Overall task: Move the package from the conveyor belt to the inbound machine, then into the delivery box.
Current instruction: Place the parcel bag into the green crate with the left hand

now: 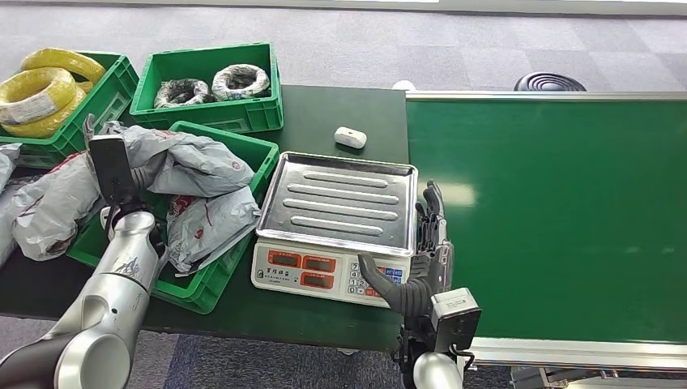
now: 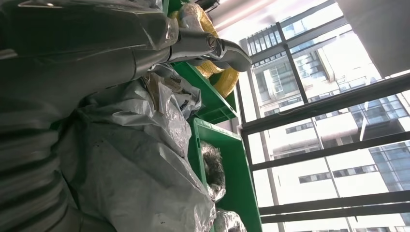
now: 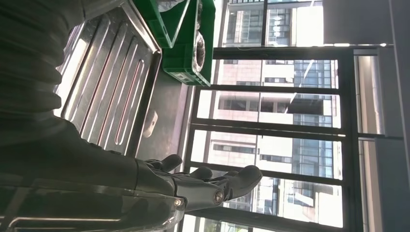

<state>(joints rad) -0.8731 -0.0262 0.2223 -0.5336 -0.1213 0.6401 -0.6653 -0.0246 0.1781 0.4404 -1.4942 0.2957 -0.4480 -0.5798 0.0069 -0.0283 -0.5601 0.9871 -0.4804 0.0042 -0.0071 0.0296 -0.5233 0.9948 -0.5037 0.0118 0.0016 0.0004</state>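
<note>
**Scale station, right hand near the weighing tray**

Head view: right hand (image 1: 428,243) beside the scale (image 1: 336,227), between its steel tray and the green conveyor belt (image 1: 551,211), fingers extended and apart, holding nothing. Left hand (image 1: 121,190) over the near green crate (image 1: 212,279) left of the scale; grey packages (image 1: 198,166) piled there. Small white object (image 1: 350,137) behind the scale.

Left wrist view: fingers (image 2: 212,48) above the grey bags; whether they grip one I cannot tell.

Right wrist view: fingers (image 3: 232,181) spread, beside the ribbed tray (image 3: 111,82).
</note>
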